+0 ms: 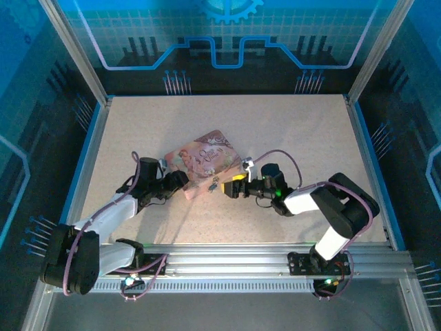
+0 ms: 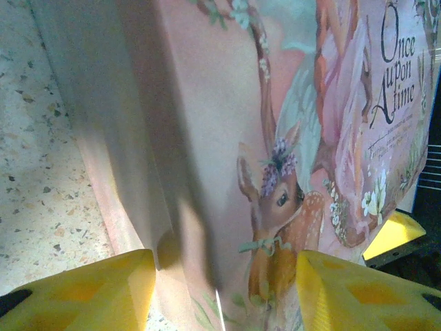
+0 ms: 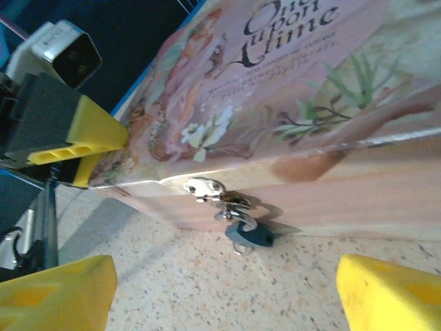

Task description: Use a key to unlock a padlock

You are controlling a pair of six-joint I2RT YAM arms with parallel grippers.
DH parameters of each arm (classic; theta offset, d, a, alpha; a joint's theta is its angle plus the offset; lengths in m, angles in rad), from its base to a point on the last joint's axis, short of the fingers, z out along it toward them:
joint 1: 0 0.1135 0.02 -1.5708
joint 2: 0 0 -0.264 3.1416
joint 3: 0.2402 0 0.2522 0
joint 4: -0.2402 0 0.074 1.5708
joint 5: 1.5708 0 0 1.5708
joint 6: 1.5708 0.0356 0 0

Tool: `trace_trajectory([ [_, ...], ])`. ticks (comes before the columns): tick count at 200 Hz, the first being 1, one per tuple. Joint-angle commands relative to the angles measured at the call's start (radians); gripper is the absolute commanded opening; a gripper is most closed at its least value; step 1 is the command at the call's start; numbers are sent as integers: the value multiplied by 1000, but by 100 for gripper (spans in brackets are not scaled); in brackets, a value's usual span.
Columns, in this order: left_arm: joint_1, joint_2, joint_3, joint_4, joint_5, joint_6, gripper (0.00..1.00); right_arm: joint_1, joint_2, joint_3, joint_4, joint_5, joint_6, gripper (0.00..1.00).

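Left end effector (image 2: 224, 276) seemingly grips box (image 2: 207, 138); right end effector (image 3: 224, 289) wide, facing padlock (image 3: 251, 236)

I've got bare worktop (image 3: 172, 272) between my right gripper (image 3: 224, 293), jaws spread, and the padlock (image 3: 251, 236); the pink box (image 3: 289, 89) blocks behind, left gripper (image 2: 220, 289) clamped on its corner.

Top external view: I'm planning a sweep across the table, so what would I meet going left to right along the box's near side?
left gripper → padlock → right gripper. The pink box stretches across all three, so it has no place in the order.
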Motion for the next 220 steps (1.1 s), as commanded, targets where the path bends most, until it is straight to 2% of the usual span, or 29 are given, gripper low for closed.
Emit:
trace_trajectory([
  [1,-16,-7,-32,-64,-11,-19,57,20,55,15,102,-41,34,84],
  [79,-31,-1,-29,-58,-20,-22,57,61,187,93,155,-31,53,84],
  [171,-37,-2,-30,-62,-36,-21,57,80,297,146,226,-54,66,65],
  [220,-37,3,-29,-63,-39,-19,57,81,313,145,284,-69,56,62],
])
